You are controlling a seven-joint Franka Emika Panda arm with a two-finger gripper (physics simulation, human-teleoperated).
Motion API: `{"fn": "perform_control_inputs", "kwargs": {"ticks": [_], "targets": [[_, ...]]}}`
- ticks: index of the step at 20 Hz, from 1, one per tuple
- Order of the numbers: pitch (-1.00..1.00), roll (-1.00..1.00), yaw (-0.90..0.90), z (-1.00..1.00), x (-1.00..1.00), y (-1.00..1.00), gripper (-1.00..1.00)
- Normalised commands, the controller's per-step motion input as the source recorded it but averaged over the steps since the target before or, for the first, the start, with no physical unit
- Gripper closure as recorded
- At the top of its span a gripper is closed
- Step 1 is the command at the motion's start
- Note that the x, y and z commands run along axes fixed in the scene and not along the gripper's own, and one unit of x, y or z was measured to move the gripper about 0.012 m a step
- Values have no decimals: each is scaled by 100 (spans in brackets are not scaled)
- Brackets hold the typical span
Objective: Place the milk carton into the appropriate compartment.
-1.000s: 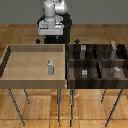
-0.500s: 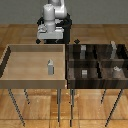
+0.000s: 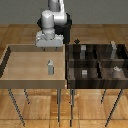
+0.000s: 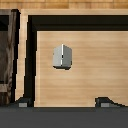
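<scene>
Jaws stand wide apart on the gripper [image 3: 49, 48], with nothing between them and nothing touching them. In the wrist view only the two dark fingertips [image 4: 105, 101] show at the edge of the picture, one at each side, with bare wood floor between.

The milk carton [image 3: 50, 66] stands upright on the floor of the light wooden tray [image 3: 10, 70], below the jaws and clear of them. In the exterior view it sits almost straight under the gripper, with open air between its peaked top and the fingertips. In the wrist view the milk carton [image 4: 62, 56] is seen from above as a small pale grey block with a ridge line down its middle. It lies ahead of the line joining the two fingertips and about midway between them, so it is roughly centred in the gap. It touches neither fingertip.

The carton is apart from every wall of the tray, though closer to the wall that borders the dark compartment box [image 3: 97, 62] than to the opposite wall. That box lies off to one side of the jaws, on the exterior view's right, divided into cells by dark walls. Small grey blocks [image 3: 84, 73] sit in several of the cells.
</scene>
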Motion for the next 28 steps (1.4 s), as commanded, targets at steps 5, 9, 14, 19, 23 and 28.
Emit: {"fn": "perform_control_inputs", "kwargs": {"ticks": [5,9,14,19,23,28], "targets": [[0,0,0,0,40,0,-100],[0,0,0,0,50,0,-100],[0,0,0,-20,0,20,-100],[0,0,0,-80,0,0,-100],[0,0,0,-100,0,0,100],[0,0,0,0,0,0,100]]}}
